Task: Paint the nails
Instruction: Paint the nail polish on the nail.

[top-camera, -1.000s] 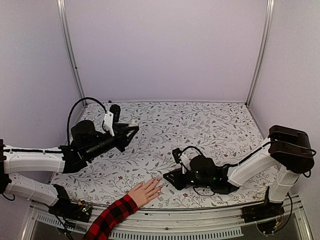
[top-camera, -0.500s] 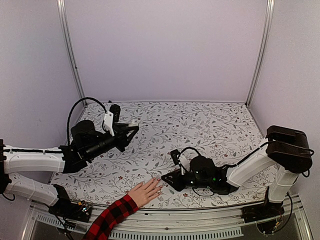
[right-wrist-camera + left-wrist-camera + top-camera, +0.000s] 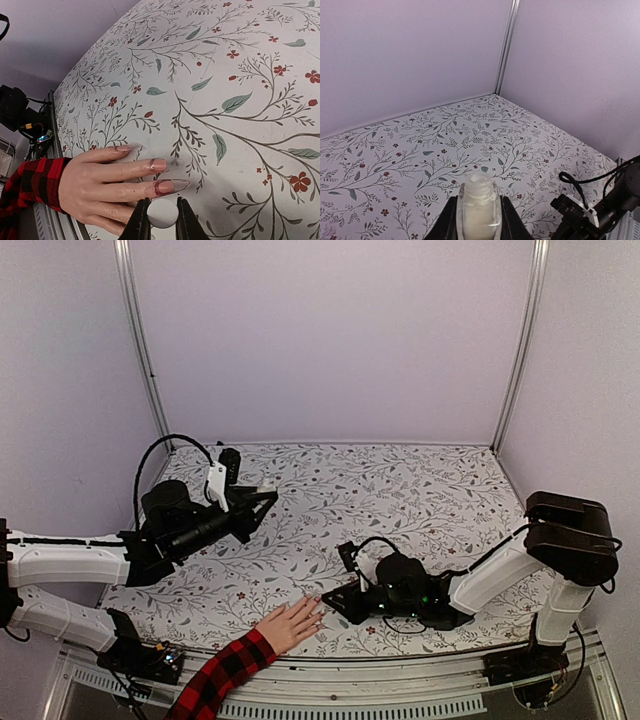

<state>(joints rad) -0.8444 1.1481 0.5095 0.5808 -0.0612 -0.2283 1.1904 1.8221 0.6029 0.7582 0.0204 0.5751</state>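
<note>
Nails (image 3: 159, 164) are sitting on a hand (image 3: 293, 623) lying flat, palm down, at the near edge of the floral table (image 3: 400, 490); two are showing reddish smears. Right gripper (image 3: 162, 207) is hanging right at the fingers, jaws clamping a white round piece (image 3: 162, 216), possibly a brush cap; the view is too tight to say. Left gripper (image 3: 479, 220) is gripping an uncapped clear bottle (image 3: 478, 192), well apart on the left.

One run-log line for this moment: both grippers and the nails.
left gripper: shut on uncapped bottle, away from hand | right gripper: shut on white cap, close by nails | nails: two smeared reddish
</note>
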